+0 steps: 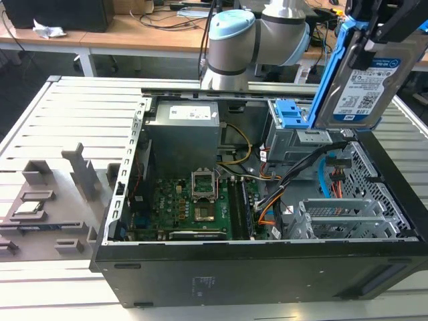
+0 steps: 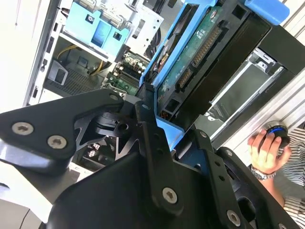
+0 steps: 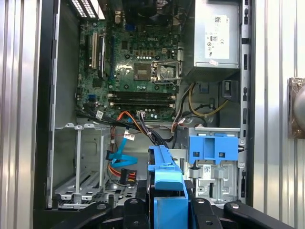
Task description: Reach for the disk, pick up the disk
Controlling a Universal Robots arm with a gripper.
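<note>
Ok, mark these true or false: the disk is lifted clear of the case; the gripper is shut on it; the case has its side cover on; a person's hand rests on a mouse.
1. The disk is lifted above the case: true.
2. The gripper is shut on the disk: true.
3. The case has its side cover on: false, it is open, its board exposed.
4. A hand rests on a mouse: true.

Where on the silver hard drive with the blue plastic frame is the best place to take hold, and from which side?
By the blue frame edges at one short end, coming end-on along its length. The silver hard drive with the blue plastic frame hangs lifted above the open black computer case, and the gripper is shut on that frame end. This likely spares the label face and the circuit-board underside.
</note>
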